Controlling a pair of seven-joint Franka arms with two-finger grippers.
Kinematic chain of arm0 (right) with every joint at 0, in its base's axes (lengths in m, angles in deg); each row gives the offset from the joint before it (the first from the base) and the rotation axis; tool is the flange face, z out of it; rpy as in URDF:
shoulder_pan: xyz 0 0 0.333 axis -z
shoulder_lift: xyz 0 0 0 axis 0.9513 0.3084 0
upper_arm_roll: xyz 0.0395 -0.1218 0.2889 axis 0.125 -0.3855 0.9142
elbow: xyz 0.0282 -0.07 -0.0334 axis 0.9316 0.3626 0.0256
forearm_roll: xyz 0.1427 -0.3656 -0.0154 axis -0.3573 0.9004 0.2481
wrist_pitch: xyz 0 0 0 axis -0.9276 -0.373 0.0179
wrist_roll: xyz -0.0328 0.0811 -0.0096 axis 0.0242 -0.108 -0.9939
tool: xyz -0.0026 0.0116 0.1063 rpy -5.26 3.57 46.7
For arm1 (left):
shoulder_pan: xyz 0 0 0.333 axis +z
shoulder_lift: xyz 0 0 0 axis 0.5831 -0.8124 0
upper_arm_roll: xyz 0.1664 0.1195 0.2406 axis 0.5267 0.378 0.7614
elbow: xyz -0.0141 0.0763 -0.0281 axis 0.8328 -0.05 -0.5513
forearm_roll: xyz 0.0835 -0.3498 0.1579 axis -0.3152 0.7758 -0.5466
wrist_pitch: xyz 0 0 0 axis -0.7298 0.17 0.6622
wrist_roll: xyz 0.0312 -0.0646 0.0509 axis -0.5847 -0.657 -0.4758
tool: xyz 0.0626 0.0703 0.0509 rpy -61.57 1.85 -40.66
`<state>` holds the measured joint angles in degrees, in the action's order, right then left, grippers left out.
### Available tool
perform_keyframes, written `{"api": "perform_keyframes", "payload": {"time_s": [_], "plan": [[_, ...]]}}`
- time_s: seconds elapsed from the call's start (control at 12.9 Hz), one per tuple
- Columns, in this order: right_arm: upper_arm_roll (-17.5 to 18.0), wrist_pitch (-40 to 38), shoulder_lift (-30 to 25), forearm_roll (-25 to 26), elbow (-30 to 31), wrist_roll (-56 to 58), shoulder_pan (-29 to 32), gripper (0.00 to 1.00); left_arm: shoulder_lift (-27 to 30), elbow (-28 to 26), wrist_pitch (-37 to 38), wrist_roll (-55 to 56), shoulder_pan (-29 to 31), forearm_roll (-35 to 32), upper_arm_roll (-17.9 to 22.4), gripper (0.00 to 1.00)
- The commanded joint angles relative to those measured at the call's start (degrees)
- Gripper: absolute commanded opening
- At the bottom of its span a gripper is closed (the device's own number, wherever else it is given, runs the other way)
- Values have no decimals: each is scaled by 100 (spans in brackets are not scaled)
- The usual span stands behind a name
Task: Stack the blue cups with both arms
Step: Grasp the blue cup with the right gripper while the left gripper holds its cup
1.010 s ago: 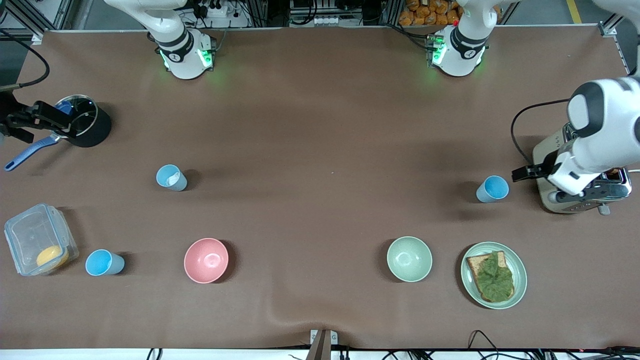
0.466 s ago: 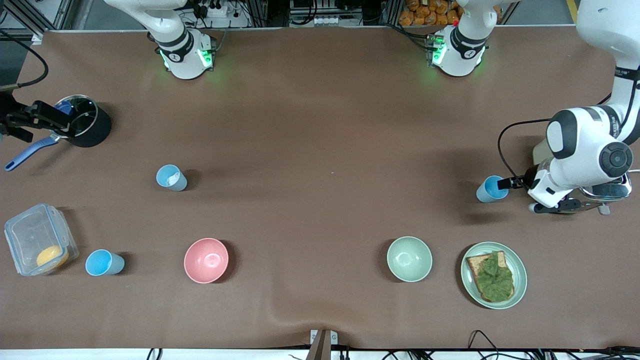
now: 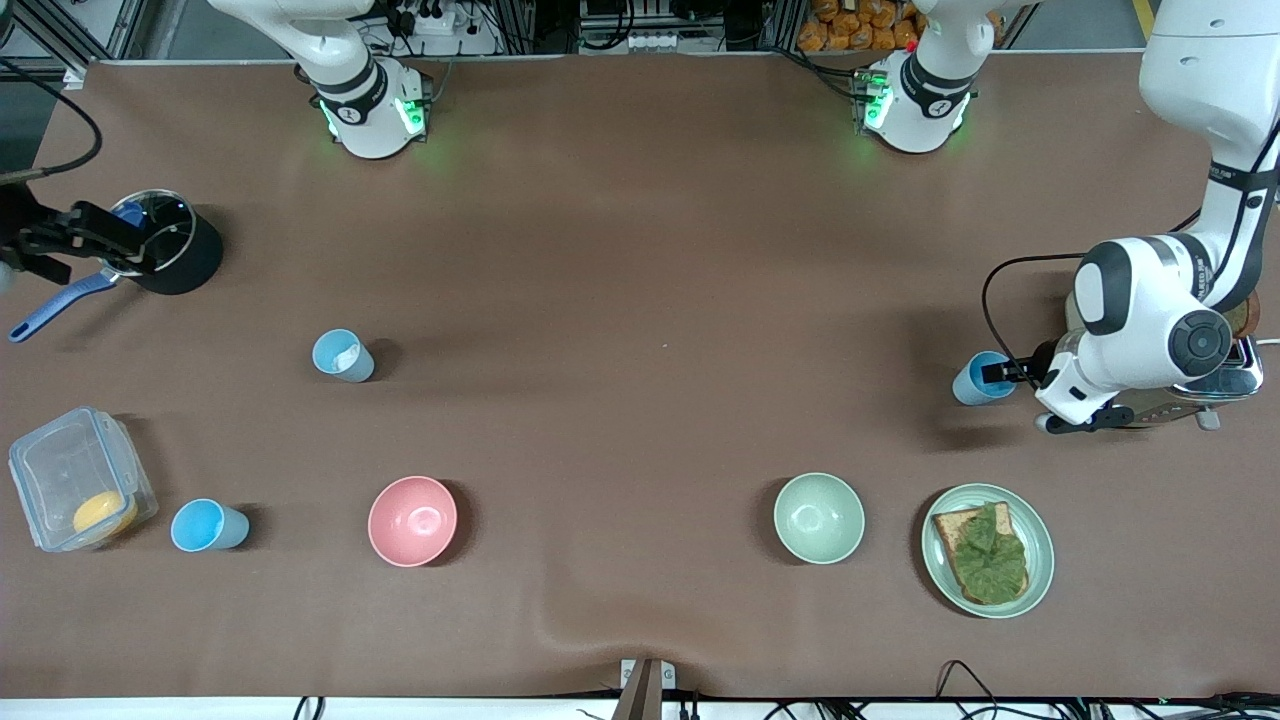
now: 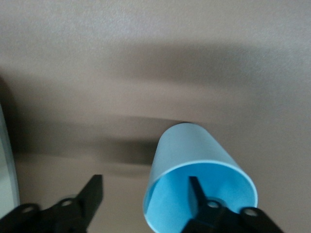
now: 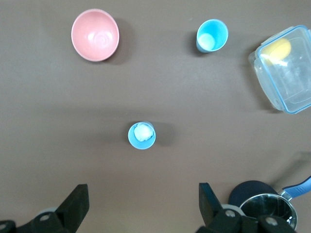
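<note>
Three blue cups stand upright and well apart on the brown table (image 3: 640, 250). The first cup (image 3: 980, 379) stands at the left arm's end, beside the toaster (image 3: 1215, 385). The left gripper (image 3: 1003, 373) is at its rim; the left wrist view shows one finger (image 4: 197, 194) inside the cup (image 4: 197, 174) and the other finger (image 4: 90, 196) outside, spread wide with the wall between them, not closed. The second cup (image 3: 342, 355), with something pale inside, stands toward the right arm's end. The third cup (image 3: 208, 526) lies nearer the front camera, just beside a clear container (image 3: 78, 490). The right gripper (image 3: 95, 240) waits over the black pot (image 3: 170, 245), fingers wide; only its wrist view shows this spread (image 5: 141, 208). The pink bowl (image 3: 412, 520), pale green bowl (image 3: 818, 517) and sandwich plate (image 3: 987, 549) lie along the near edge. The table centre is open. No legible writing on the cups.
</note>
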<state>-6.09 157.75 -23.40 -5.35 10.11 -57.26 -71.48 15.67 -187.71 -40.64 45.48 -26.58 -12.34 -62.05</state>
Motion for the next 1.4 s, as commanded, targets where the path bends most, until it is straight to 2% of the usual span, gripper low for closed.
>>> {"api": "perform_keyframes", "payload": {"time_s": [0.0, 0.31, 0.54, 0.78, 1.09, 1.32], "plan": [[27, -49, 290, 190, 62, -19, -240, 100, -101, 226, 15, -36, -21, 3, -16, 0], [27, 432, 1300, 120, 175, -28, -556, 100, -83, 270, 15, -36, -13, -6, -51, 0], [27, 1074, 1557, -152, 535, -28, -565, 100, 92, 262, 15, -45, -4, -6, -68, 0], [27, 2408, 1934, -337, 1220, -28, -601, 100, 417, 227, 59, -89, 31, 3, -77, 0], [27, 2491, 2058, -539, 1739, -36, -723, 100, 777, 244, 77, -63, 66, 126, -86, 0], [27, 2613, 2085, -644, 2101, -36, -732, 100, 980, 244, 77, -54, 66, 600, -86, 0]]}}
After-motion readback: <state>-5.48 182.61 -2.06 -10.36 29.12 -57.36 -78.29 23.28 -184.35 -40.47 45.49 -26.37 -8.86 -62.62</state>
